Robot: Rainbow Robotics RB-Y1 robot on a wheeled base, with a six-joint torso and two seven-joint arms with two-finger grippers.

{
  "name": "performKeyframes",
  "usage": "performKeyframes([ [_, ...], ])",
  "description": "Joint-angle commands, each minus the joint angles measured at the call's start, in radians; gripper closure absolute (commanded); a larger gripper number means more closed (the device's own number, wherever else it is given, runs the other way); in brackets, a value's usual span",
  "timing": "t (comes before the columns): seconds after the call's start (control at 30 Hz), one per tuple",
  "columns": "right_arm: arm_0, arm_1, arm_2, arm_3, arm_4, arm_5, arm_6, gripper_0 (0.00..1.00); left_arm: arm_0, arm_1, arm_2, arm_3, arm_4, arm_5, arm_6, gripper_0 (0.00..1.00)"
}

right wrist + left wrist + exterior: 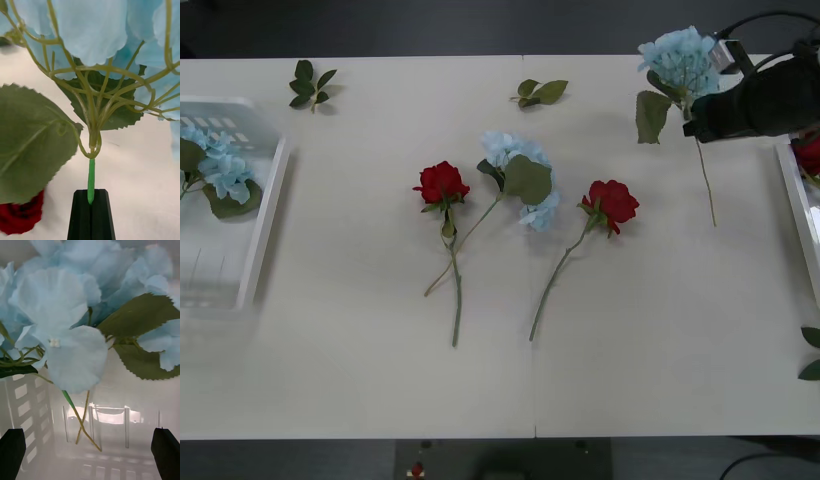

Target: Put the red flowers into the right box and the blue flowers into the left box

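My right gripper (697, 127) hangs above the table's far right, its black fingers (91, 210) shut on the thin green stem of a blue flower (680, 58) whose stem dangles below. Another blue flower (520, 175) lies mid-table between two red flowers (442, 183) (611, 203). The right box (794, 200) shows its rim at the right edge, with a red flower (810, 155) inside; the right-hand red head on the table shows under the held leaf. My left gripper (90, 453) is open over the left box (265, 225), just above the blue flowers (67, 322) lying in it.
Loose green leaf sprigs lie at the far left (312, 85), far middle (540, 92) and right edge (812, 352). Bare tabletop stretches along the near side in front of the flower stems.
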Motion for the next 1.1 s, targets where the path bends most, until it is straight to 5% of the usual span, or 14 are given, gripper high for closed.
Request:
performKeyframes([
  [0.03,-0.018,-0.055,-0.01,-0.027,-0.197,0.037,0.125,1.0,-0.028,0.012,0.049,-0.041,0.057,0.064,-0.068,0.03],
  [0.5,0.133,-0.142,-0.009,-0.355,-0.71,-0.007,0.388,1.0,-0.028,-0.013,0.086,-0.072,0.513,0.207,-0.221,0.03],
  [0.9,0.304,-0.122,-0.009,-0.708,-1.029,-0.267,0.562,1.0,-0.028,-0.095,0.088,-0.08,0.832,0.278,-0.454,0.03],
  [1.1,0.345,-0.092,-0.015,-0.829,-1.027,-0.377,0.565,1.0,-0.03,-0.126,0.084,-0.08,0.955,0.313,-0.548,0.03],
])
